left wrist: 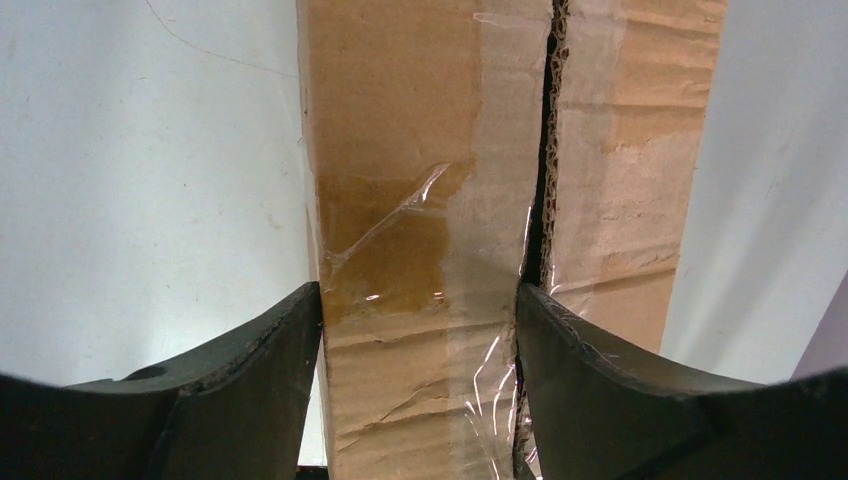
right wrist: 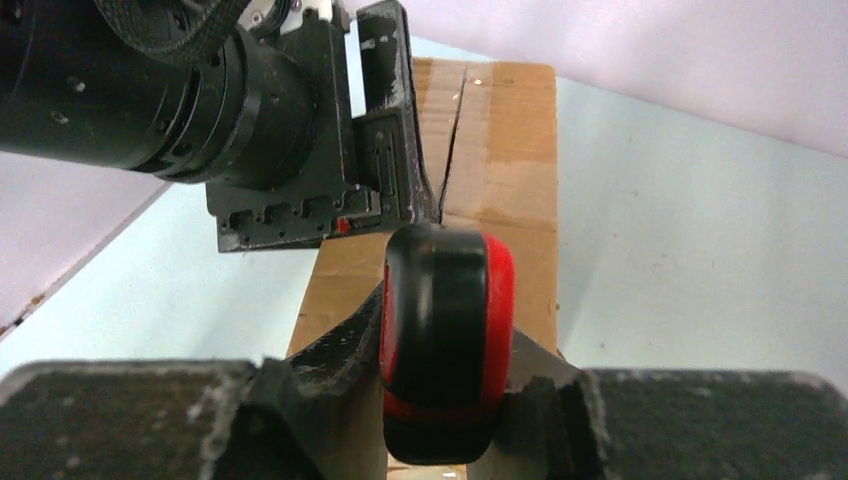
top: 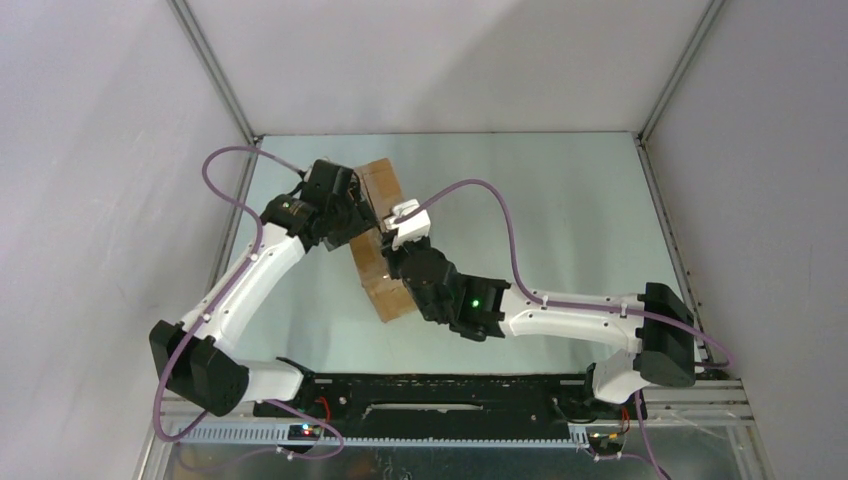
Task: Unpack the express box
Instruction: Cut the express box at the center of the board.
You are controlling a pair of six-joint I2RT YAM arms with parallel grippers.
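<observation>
The express box (top: pixel 380 185) is an oblong brown carton lying diagonally on the table's left half, taped on top, with the centre seam slit open (left wrist: pixel 545 150). My left gripper (top: pixel 358 215) is shut on the box's left top flap (left wrist: pixel 420 340): one finger on the outer side, the other (left wrist: pixel 600 380) in the slit. My right gripper (top: pixel 392 250) is shut on the red-and-black utility knife (right wrist: pixel 440 300) and holds it over the box's near half. The box (right wrist: pixel 510 150) and the left gripper's body (right wrist: pixel 300 130) show beyond it. No white label shows.
The pale table (top: pixel 560 220) is enclosed by grey walls with metal corner posts (top: pixel 215 70). Purple cables (top: pixel 500 215) loop above both arms. The arm bases stand on a black rail (top: pixel 430 395) at the near edge.
</observation>
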